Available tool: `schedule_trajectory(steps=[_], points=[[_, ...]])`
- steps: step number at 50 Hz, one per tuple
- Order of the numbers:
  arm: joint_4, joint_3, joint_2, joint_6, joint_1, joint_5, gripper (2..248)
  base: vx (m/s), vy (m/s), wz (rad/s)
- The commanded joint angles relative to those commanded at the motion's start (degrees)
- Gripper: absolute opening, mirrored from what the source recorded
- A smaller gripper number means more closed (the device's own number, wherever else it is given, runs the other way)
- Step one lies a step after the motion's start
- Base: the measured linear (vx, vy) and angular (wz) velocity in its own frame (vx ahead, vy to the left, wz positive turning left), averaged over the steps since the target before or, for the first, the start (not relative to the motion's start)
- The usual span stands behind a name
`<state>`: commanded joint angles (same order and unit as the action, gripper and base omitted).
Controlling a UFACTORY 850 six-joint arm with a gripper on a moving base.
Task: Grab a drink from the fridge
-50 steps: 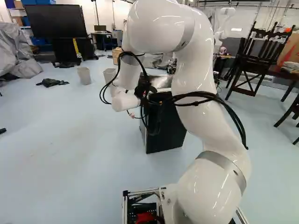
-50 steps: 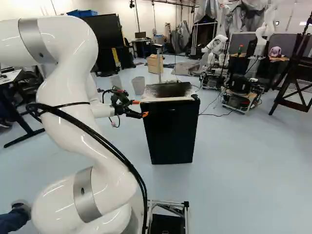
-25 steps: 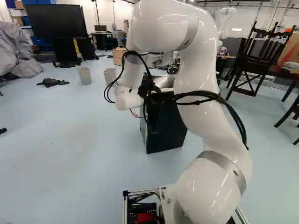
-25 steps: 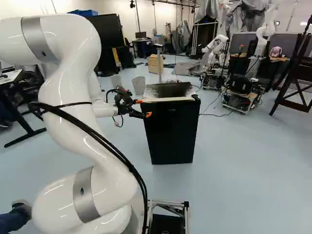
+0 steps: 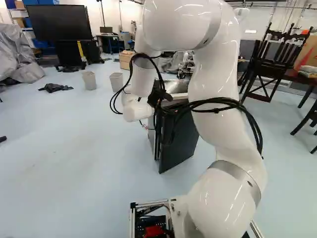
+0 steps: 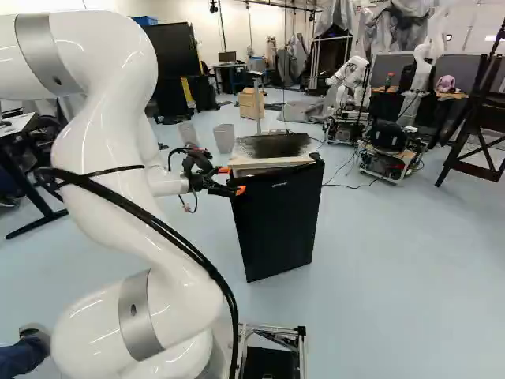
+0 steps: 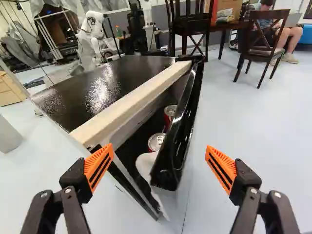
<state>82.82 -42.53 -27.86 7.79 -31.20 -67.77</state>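
The fridge top (image 7: 109, 83) is glossy black with a grainy glare, edged by a smooth, matt, pale strip (image 7: 131, 105); the door (image 7: 183, 126) has a shiny, plastic-looking black edge; the 2 cans (image 7: 156, 142) show bare metal lids with a soft gleam. The arm (image 6: 106, 166) is glossy, smooth white; the orange pads (image 7: 223, 168) look matt and ribbed; the chair (image 7: 263, 51) is dark wood.

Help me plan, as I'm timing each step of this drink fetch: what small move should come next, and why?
Probably ease the cabinet-side finger of the open gripper into the gap behind the door and nudge it wider. The door stands only ajar, its edge ahead between the fingers, and the red cans show down in that narrow gap.
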Motion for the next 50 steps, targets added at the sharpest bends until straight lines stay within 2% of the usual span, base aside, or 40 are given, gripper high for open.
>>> schedule_trajectory(steps=[40,50], points=[[0.00,11.85,7.49,0.00,-5.48,0.00,247,0.000,0.000,0.000],[0.00,12.78,8.09,0.00,-5.93,0.00,247,0.000,0.000,0.000]])
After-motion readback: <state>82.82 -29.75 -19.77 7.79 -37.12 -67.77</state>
